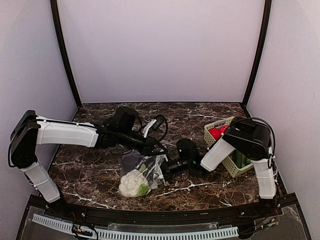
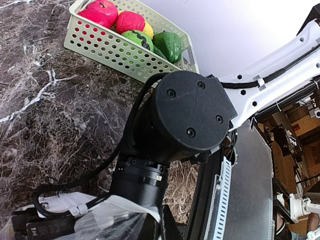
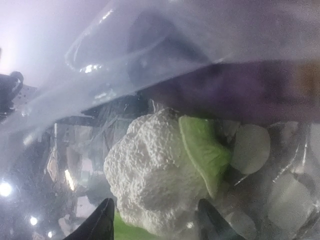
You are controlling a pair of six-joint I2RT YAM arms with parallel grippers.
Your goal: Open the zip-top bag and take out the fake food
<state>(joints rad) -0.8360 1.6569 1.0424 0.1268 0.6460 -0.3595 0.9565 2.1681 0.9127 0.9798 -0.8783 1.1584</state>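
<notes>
The clear zip-top bag (image 1: 141, 162) lies mid-table with the white cauliflower (image 1: 131, 184) at its near end. My left gripper (image 1: 151, 141) is shut on the bag's top edge; its plastic (image 2: 110, 215) bunches at my left fingers (image 2: 163, 226). My right gripper (image 1: 169, 166) reaches into the bag from the right. In the right wrist view it (image 3: 157, 222) is open, its fingertips (image 3: 100, 220) flanking the cauliflower (image 3: 155, 180) and its green leaf (image 3: 202, 147). A blurred dark purplish shape (image 3: 235, 87) lies behind the plastic. Two red fruits (image 1: 216, 132) sit in the basket.
The light-green lattice basket (image 1: 220, 123) stands at the right edge of the table, and also shows in the left wrist view (image 2: 100, 47) holding red, green and yellow toy fruits. The right arm's black wrist (image 2: 180, 115) hangs close beside my left gripper.
</notes>
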